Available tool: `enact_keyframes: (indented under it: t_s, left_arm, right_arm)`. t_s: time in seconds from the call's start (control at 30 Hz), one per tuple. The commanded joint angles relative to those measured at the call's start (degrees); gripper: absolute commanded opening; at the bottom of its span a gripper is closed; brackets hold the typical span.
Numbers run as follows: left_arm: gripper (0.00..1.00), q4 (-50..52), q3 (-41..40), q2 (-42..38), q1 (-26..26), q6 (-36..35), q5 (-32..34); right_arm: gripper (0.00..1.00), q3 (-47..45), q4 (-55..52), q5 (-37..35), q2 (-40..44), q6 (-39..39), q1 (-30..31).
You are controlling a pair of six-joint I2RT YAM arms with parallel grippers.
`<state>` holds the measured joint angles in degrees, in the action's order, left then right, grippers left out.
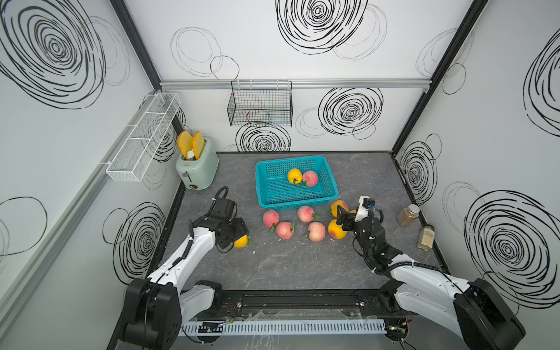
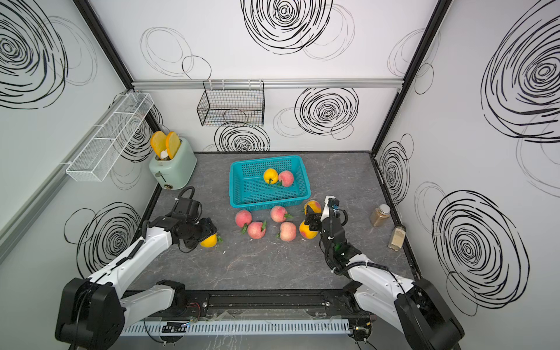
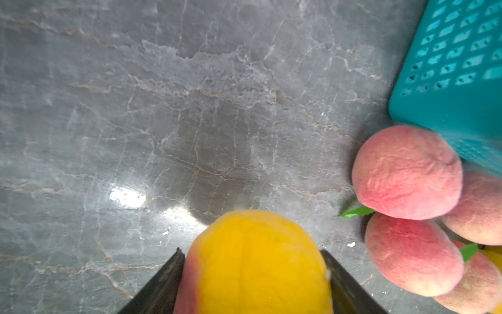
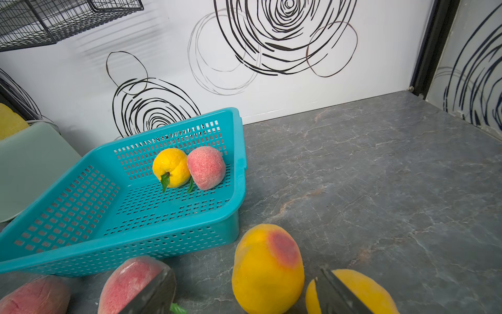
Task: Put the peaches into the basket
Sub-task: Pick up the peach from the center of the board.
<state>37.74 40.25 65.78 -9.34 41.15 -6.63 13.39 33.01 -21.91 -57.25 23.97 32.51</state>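
My left gripper [image 1: 238, 234] is shut on a yellow peach [image 3: 255, 271] low over the table's left side, its jaws pressed to both sides of the fruit. Two peaches, one yellow [image 1: 294, 175] and one pink [image 1: 310, 178], lie in the teal basket [image 1: 289, 159]. Several pink peaches [image 1: 285, 230] lie in front of the basket. My right gripper [image 4: 244, 273] stands open beside a blushed yellow peach [image 4: 267, 269], which sits between the fingertips untouched. Another yellow peach [image 1: 336, 229] lies under that gripper.
A mint toaster [image 1: 197, 169] with yellow bread slices stands at the back left. Two spice jars [image 1: 408, 215] [image 1: 425, 238] stand near the right wall. A black wire basket [image 1: 260, 107] and a white mesh rack [image 1: 142, 139] hang on the walls.
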Motion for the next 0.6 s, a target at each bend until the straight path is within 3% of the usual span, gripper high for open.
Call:
enact_keyframes:
  t_s: [0.0, 0.3, 0.57]
  left_arm:
    - [0.67, -0.9, 4.24, -1.1, -0.24, -5.16, -2.62]
    - [0.67, -2.01, 12.17, -3.11, -0.33, -10.51, -4.96]
    - [0.67, -5.89, 16.53, -2.46, -1.0, -10.95, -5.94]
  right_arm:
    - [0.85, 0.5, 0.2, -1.03, 1.08, 0.01, 0.41]
    - [0.85, 0.15, 0.32, -1.31, 1.71, 0.03, 0.4]
    - [0.85, 0.19, 0.06, -1.62, 2.09, -0.21, 0.43]
